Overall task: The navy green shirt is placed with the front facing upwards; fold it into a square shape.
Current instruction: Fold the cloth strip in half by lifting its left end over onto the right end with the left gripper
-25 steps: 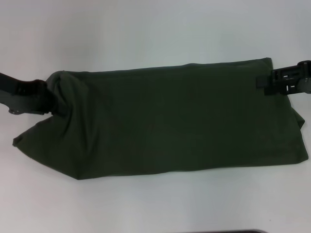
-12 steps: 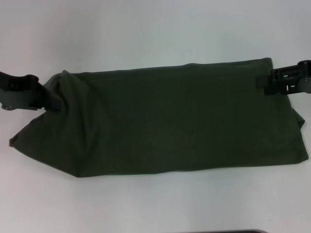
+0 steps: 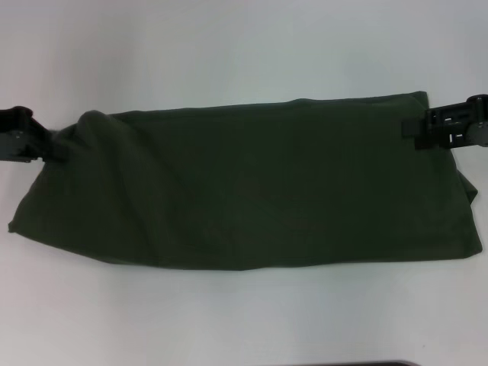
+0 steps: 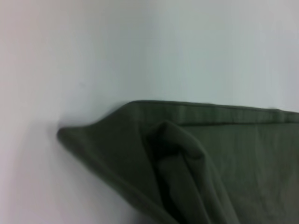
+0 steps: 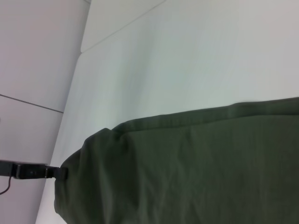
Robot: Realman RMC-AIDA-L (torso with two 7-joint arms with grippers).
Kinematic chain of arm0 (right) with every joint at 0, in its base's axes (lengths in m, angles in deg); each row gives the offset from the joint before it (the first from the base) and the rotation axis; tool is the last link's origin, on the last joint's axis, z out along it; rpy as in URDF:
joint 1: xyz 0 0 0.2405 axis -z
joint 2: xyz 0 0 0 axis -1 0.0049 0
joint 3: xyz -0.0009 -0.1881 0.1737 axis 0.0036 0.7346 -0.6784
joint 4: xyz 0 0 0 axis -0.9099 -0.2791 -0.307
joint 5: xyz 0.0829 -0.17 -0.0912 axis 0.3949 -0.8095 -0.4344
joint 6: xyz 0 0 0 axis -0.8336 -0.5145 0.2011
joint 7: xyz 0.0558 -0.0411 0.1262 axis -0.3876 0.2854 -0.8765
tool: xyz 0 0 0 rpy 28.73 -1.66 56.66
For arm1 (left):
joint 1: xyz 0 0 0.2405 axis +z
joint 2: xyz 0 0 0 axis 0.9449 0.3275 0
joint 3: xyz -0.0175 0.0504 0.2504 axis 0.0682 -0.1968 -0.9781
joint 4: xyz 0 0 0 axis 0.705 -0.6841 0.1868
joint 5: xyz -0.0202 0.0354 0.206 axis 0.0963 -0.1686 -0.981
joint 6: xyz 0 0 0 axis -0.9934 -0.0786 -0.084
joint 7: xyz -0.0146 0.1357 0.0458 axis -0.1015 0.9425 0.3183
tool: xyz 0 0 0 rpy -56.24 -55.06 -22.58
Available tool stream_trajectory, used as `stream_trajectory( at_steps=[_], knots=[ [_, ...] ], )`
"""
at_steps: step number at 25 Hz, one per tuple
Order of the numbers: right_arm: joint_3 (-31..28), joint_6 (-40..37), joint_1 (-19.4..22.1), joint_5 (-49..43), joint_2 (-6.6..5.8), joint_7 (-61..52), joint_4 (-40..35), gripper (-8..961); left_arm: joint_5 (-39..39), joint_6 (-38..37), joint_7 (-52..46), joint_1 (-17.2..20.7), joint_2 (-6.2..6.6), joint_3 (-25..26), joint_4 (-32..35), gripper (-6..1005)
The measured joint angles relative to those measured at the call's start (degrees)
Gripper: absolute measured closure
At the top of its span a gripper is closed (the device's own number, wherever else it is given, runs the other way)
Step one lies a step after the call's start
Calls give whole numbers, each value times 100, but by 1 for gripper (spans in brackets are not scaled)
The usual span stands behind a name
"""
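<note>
The navy green shirt (image 3: 252, 183) lies folded into a long band on the white table (image 3: 229, 46). The left gripper (image 3: 47, 141) pinches its far-left corner; the right gripper (image 3: 419, 130) is at its far-right corner, part open. Beyond the table's far edge, pale wall panels (image 5: 32, 60) show.

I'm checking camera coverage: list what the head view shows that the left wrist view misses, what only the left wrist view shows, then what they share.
Only the head view: the whole navy green shirt laid out as a long band, plain side up, with the left gripper at its left end and the right gripper at its far right corner.

Only the left wrist view: a close look at the raised, bunched fold at the shirt's left end.

Both: the shirt on the white table.
</note>
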Motion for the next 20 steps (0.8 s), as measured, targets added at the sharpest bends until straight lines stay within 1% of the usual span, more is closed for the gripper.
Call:
stream_trajectory(
  at_steps=[5,9,10,14,15,20],
  knots=[
    [6,0,-1,-2,0,-41,5,309,11,26,-30,94,129,95,-1,961],
    [2,0,-14,-6,0,-45,8,307,3,34,-31,121,174,173,-1,961],
    [1,0,-16,-8,0,-46,9,307,-2,40,-38,146,230,214,1,961],
    [-2,1,-20,-23,0,-48,9,307,-1,56,-46,164,280,221,12,962],
    [-2,2,-24,-23,0,-50,9,307,-11,78,-48,174,318,222,26,962],
    [-2,1,-31,-20,-11,-62,9,308,-31,131,-71,217,407,250,41,962]
  ],
)
